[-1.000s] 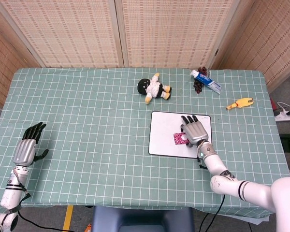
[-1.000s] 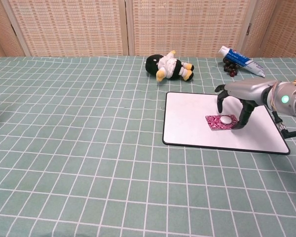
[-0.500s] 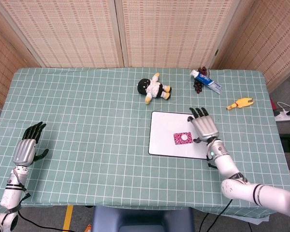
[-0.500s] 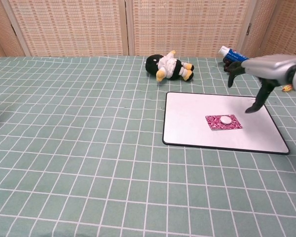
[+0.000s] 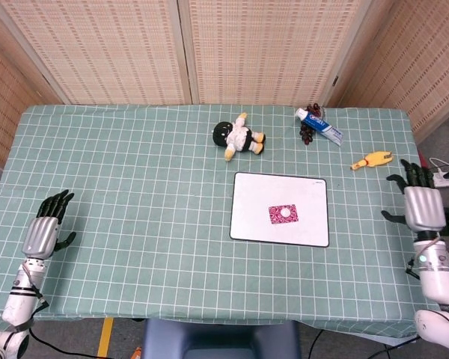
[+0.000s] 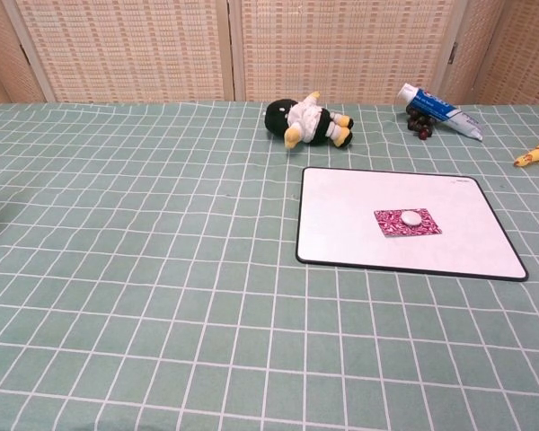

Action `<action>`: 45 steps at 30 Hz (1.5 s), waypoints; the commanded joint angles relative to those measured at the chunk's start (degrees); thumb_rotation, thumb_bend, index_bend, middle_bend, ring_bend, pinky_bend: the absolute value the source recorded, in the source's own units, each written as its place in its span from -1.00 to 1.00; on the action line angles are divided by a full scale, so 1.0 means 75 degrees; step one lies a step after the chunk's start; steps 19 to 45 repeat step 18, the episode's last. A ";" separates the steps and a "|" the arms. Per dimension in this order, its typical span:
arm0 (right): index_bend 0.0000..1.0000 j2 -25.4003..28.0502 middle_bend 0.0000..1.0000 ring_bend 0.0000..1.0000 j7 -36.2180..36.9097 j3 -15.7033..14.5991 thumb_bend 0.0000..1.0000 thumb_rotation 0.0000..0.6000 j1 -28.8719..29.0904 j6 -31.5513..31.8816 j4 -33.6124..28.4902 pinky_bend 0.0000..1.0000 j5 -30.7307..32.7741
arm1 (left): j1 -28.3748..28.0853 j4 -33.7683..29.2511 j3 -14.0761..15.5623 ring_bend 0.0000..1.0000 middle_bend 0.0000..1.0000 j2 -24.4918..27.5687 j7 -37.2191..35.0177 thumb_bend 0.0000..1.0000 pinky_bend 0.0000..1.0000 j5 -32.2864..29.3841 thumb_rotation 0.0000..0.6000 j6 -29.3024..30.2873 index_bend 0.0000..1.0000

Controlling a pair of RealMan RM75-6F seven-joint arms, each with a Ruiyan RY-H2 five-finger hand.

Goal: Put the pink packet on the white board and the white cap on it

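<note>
The pink packet [image 5: 285,215] [image 6: 407,222] lies flat on the white board [image 5: 254,202] [image 6: 341,220], right of the board's middle. A small white cap [image 5: 286,212] [image 6: 410,217] sits on top of the packet. My right hand [image 5: 416,203] hovers at the table's right edge, well away from the board, fingers spread and holding nothing. Near the front left corner of the table my left hand [image 5: 43,228] is open too. Neither hand shows in the chest view.
A black and white doll [image 5: 238,138] [image 6: 307,120] lies behind the board. A toothpaste tube [image 5: 319,124] [image 6: 439,109] and dark grapes [image 5: 307,132] [image 6: 420,124] are at the back right. A yellow rubber chicken [image 5: 371,160] [image 6: 535,154] lies right of the board.
My right hand let go of the cap on the packet, lifted off the board and swung out to the table's right edge. The left hand stayed put.
</note>
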 commanded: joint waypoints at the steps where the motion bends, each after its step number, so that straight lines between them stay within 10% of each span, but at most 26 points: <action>1: -0.44 -0.0938 -0.94 -1.00 0.2038 -0.0049 -0.82 1.00 -0.1046 0.0088 0.2395 -1.00 -0.0577 | -0.0013 0.0016 -0.0035 -1.00 -1.00 -0.0013 -0.0005 -0.51 -1.00 -0.0022 1.00 0.0016 -1.00; 45: -0.51 -0.1420 -0.95 -1.00 0.3043 0.0350 -0.81 1.00 -0.1145 0.0144 0.3560 -1.00 -0.1294 | -0.0102 0.0025 0.0084 -1.00 -1.00 -0.0090 0.0078 -0.51 -1.00 0.0125 1.00 -0.0009 -1.00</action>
